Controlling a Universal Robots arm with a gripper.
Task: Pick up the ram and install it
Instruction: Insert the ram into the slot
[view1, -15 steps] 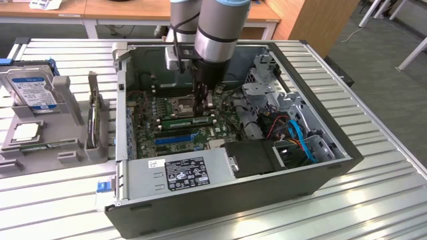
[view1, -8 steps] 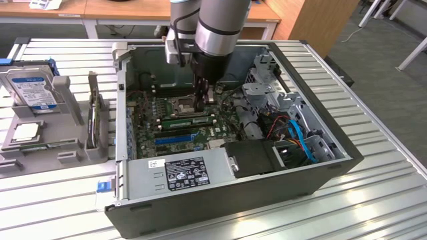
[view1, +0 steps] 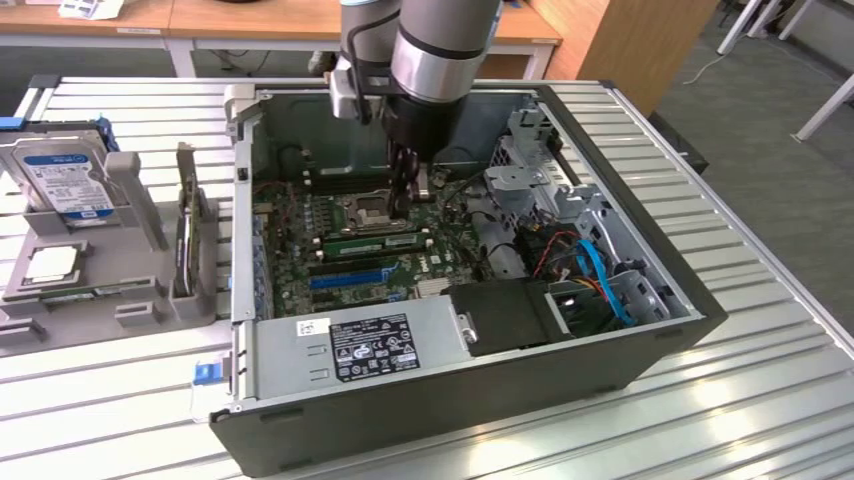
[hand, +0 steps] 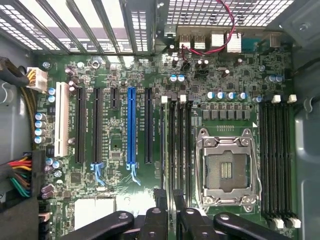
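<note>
The ram (view1: 374, 241) is a thin green stick standing in a memory slot just beside the CPU socket (view1: 360, 209), inside the open computer case (view1: 267, 360). From the wrist it appears edge-on as a narrow line (hand: 165, 150) in the slot row next to the socket (hand: 227, 170). My gripper (view1: 412, 188) hangs inside the case straight above that slot row. Its black fingers (hand: 160, 202) stand apart with nothing between them, so it is open and clear of the ram.
Empty black memory slots (hand: 276, 160) lie on the socket's far side. A power supply (view1: 360, 345) and blue cables (view1: 607, 285) crowd the case. Outside, a grey holder (view1: 147, 310) carries a hard drive (view1: 67, 180), a chip (view1: 51, 262) and an upright card (view1: 194, 235).
</note>
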